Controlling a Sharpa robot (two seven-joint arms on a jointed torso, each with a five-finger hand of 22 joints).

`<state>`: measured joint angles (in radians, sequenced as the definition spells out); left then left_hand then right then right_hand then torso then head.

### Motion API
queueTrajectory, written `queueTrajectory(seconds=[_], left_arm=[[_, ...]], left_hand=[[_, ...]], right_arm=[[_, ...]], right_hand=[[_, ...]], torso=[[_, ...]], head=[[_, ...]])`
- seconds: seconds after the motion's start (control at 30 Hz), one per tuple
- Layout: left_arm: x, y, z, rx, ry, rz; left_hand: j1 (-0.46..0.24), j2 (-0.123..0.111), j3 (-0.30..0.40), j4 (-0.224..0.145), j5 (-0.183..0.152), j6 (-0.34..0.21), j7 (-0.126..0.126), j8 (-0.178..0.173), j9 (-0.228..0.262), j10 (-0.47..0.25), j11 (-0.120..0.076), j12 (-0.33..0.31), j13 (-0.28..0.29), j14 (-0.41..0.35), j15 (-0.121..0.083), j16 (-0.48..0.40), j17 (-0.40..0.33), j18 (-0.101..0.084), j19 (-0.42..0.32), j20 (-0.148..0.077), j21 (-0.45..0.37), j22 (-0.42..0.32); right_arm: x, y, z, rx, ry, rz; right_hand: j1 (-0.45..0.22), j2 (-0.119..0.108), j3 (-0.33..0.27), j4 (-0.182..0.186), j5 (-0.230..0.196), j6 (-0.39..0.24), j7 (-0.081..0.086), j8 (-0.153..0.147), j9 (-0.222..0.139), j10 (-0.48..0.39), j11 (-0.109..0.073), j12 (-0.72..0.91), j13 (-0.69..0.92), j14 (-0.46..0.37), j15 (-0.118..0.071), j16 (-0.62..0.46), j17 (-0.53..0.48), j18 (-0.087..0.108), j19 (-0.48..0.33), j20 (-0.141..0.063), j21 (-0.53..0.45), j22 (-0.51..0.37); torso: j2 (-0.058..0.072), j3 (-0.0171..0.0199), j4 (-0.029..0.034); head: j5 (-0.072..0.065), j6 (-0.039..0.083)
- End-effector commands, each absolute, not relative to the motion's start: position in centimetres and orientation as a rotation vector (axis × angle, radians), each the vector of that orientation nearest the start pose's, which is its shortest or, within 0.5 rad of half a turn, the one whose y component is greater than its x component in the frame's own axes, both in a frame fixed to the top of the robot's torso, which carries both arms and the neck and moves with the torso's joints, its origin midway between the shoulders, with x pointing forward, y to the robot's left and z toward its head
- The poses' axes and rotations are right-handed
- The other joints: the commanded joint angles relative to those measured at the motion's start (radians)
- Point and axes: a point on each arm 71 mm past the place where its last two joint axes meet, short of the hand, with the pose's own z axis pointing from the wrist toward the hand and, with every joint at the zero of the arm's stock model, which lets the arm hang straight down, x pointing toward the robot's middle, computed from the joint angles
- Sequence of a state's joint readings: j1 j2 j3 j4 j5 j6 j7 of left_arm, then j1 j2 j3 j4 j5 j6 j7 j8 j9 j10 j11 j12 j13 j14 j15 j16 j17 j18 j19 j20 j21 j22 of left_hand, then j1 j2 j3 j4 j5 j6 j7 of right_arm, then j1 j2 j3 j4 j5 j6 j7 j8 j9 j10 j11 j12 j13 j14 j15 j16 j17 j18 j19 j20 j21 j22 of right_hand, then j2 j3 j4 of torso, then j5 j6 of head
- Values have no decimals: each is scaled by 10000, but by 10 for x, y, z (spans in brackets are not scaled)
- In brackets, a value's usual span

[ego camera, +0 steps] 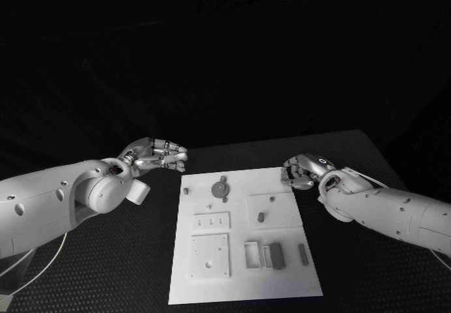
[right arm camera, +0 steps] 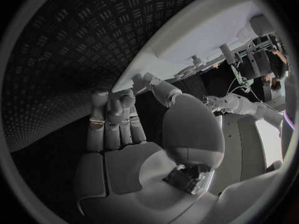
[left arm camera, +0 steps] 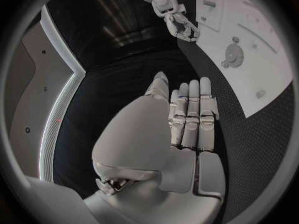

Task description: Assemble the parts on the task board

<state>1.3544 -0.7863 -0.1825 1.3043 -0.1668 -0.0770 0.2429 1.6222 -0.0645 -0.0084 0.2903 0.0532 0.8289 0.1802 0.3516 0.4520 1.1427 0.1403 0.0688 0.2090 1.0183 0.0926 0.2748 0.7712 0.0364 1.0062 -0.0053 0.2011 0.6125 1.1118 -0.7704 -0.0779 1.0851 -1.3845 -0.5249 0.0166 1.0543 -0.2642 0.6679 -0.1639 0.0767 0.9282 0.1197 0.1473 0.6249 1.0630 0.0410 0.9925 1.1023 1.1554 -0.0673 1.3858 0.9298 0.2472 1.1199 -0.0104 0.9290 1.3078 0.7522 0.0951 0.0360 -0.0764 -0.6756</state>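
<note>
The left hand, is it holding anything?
No. The left hand is partly open: its fingers lie straight and together, with nothing between them, beside the task board.

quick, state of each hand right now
Left hand: partly open, fingers extended, holding nothing.
Right hand: holding nothing, fingers together by the task board edge; partly open.

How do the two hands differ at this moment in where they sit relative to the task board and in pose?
The left hand sits off the task board beyond its far left corner; the right hand sits at the board's right edge. In the left wrist view the left hand's fingers lie straight and together; in the head view the right hand's curl inward. Both hold nothing.
</note>
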Motion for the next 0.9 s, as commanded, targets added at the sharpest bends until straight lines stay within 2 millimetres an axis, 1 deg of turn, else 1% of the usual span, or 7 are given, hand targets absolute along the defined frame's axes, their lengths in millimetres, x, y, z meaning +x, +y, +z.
queueTrajectory(seconds=[0.03, 0.2, 0.37, 0.47, 0.67, 0.9], left_arm=[[531, 233, -169, -8631, 17018, -14254], [532, 234, -169, -8636, 17008, -14241], [532, 233, -169, -8629, 17021, -14257], [532, 233, -170, -8630, 17019, -14255], [532, 233, -170, -8633, 17025, -14254], [532, 233, -170, -8634, 17030, -14252]], left_hand=[[70, -29, -76, 4, 9, -39, 44, -60, 12, -63, -16, -15, 10, 63, 24, -37, 10, 187, 37, 5, -68, 12], [69, -27, -76, 5, 9, -39, 45, -60, 12, -63, -16, -15, 10, 63, 25, -39, 12, 186, 38, 5, -69, 12], [67, -25, -76, 5, 9, -40, 45, -61, 13, -64, -16, -15, 11, 64, 25, -41, 14, 186, 38, 6, -70, 13], [67, -24, -76, 5, 9, -40, 45, -61, 13, -64, -16, -15, 11, 64, 25, -42, 15, 186, 38, 6, -70, 13], [65, -23, -77, 5, 9, -41, 45, -61, 13, -64, -16, -15, 12, 65, 25, -45, 17, 186, 39, 6, -71, 13], [62, -23, -79, 6, 9, -42, 46, -62, 14, -67, -15, -16, 12, 66, 25, -48, 20, 186, 39, 6, -73, 13]], right_arm=[[529, -307, -253, 420, 15914, 3739], [529, -306, -254, 405, 15904, 3751], [529, -305, -255, 377, 15914, 3774], [529, -304, -255, 350, 15969, 3810], [529, -303, -256, 304, 16032, 3853], [529, -302, -257, 283, 16038, 3881]], right_hand=[[19, 90, -15, 64, -16, -171, 273, 81, 21, -3, -68, 63, 3, -17, -58, 40, 8, 146, -17, -57, 37, 191], [39, 124, -17, 59, -15, -121, 252, 119, 34, 7, -89, 72, -3, -9, -78, 48, 6, 146, -10, -64, 48, 191], [81, 192, -11, 41, -14, -45, 221, 177, 53, 27, -118, 85, -11, 7, -106, 59, 2, 146, 0, -77, 63, 190], [82, 193, -14, 40, -15, -41, 219, 180, 54, 28, -120, 86, -13, 9, -109, 60, 1, 146, 0, -78, 65, 190], [98, 207, -16, 25, -15, -24, 210, 195, 58, 32, -129, 88, -16, 12, -117, 63, -1, 146, -1, -82, 69, 189], [143, 289, -11, -14, -13, 5, 191, 224, 65, 47, -146, 96, -25, 23, -133, 71, -5, 146, -1, -91, 80, 190]], torso=[[-1, 9, 1], [-6, 18, 3], [-7, 11, -12], [-8, 14, -20], [-7, 11, -17], [-4, 7, -10]], head=[[12, -15], [43, -35], [52, -44], [65, -47], [53, -57], [55, -63]])
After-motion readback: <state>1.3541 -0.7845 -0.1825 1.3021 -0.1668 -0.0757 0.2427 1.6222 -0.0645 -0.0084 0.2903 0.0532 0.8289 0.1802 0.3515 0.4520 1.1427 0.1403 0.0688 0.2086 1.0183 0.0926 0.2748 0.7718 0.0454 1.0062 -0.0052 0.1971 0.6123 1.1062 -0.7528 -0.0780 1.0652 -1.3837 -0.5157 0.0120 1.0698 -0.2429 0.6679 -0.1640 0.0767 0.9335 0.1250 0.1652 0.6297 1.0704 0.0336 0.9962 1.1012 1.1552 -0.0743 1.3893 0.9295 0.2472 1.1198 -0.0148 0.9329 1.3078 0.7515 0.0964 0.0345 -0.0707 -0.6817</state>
